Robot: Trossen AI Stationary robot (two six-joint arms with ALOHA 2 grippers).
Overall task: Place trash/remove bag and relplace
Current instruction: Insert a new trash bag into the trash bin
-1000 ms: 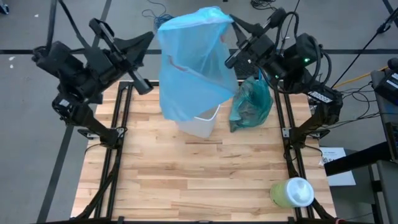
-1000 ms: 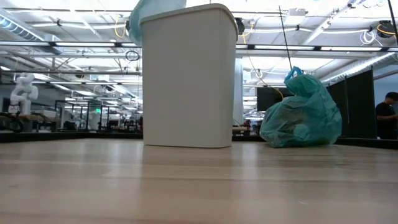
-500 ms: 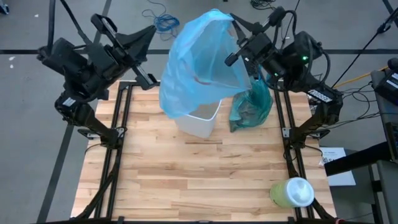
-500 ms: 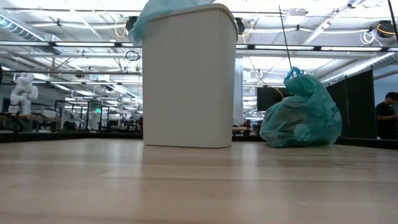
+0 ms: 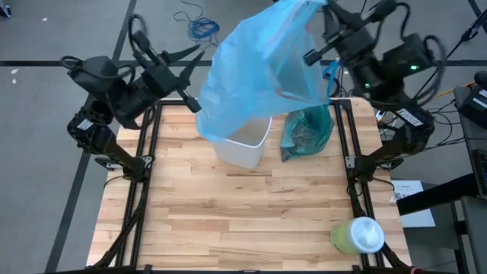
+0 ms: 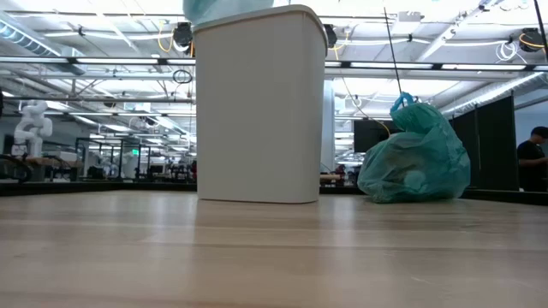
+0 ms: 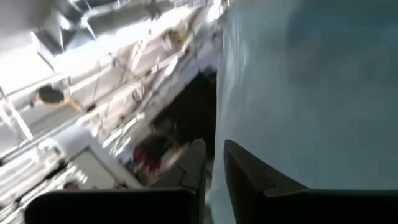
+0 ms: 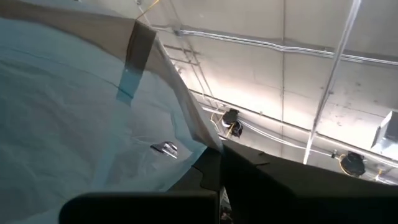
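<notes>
Wooden slat desk (image 5: 243, 221) carries a white bin (image 5: 245, 146) at its far middle, with the filled teal-green bag (image 5: 307, 132) knotted and resting just beside it. Right gripper holds a pale sky-blue bag (image 5: 259, 72) spread above the bin, jaws clenched on its plastic edge; left gripper is slightly open and empty beside it. A green container with white top (image 5: 358, 234) stands near the front right corner.

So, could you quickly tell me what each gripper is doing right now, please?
Left gripper: slightly open and empty, just beside the sky-blue bag.
Right gripper: shut on the sky-blue bag's edge, held high.
</notes>
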